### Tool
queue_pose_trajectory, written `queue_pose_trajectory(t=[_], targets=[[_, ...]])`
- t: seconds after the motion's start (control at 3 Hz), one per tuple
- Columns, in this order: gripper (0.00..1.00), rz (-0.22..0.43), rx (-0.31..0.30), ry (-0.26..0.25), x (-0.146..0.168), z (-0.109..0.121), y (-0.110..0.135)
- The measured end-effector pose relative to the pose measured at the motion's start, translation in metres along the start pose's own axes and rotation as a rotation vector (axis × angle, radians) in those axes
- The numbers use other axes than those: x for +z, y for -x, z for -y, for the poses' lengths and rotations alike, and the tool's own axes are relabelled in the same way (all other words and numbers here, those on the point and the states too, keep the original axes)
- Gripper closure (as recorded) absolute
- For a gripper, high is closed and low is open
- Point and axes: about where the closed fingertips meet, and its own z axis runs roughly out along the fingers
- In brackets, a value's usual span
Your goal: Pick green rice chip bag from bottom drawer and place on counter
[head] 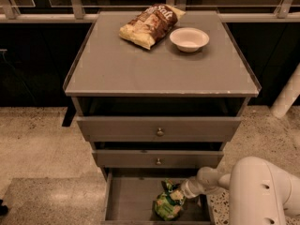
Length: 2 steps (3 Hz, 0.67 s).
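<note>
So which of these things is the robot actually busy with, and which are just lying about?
In the job: green chip bag, bottom drawer holding it, counter, gripper down at the bag in the drawer.
Just lying about: brown chip bag and white bowl, both on the counter.

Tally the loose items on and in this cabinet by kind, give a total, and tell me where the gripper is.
Snack bags: 2, the brown-and-cream chip bag on the counter and the green rice chip bag in the bottom drawer.
Bowls: 1, the white bowl on the counter.
Total: 3.
The gripper is down in the bottom drawer, at the green bag's top.
</note>
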Motion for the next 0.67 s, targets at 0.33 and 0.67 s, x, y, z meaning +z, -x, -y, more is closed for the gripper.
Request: queue_pose_trajectory(t=[0.33, 0.67], targets=[[1.00, -0.008, -0.011, 0.007, -0.004, -0.009, 0.002], [1.00, 0.042, -0.011, -0.026, -0.022, -0.025, -0.001]])
